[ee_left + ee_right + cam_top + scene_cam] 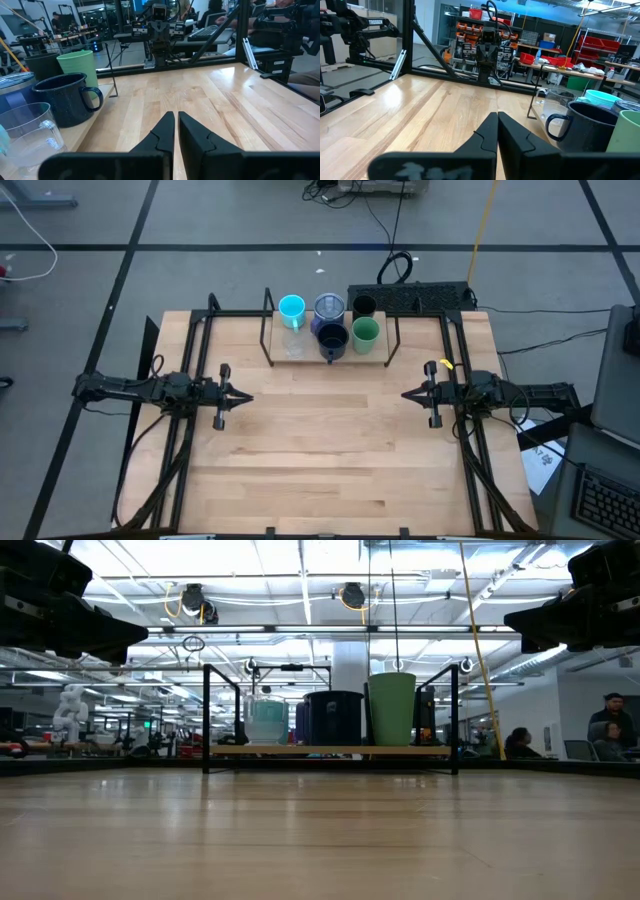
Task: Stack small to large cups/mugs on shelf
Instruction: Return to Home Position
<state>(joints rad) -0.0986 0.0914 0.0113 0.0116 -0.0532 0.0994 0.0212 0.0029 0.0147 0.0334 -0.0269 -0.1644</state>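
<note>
Left gripper (243,397): 9 o'clock on the table, dark fingers pressed together, holding nothing.
Right gripper (407,393): 3 o'clock, fingers likewise pressed together.
Shelf (303,359): one low light-wood board on thin black legs, 12 o'clock.
Vessels: six on it. Behind stand the cyan handled mug (292,307), blue-purple silvery-lined mug (328,307) and dark tumbler (363,307). In front stand the clear handled cup (293,341), dark handled mug (332,338) and smooth green cup (365,332).

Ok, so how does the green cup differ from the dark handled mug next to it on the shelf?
The green cup is pale green; the dark mug is navy, almost black. The green cup has no handle; the dark mug has a loop handle. The green cup stands taller than the dark mug. Both stand upright, side by side on the shelf.
</note>
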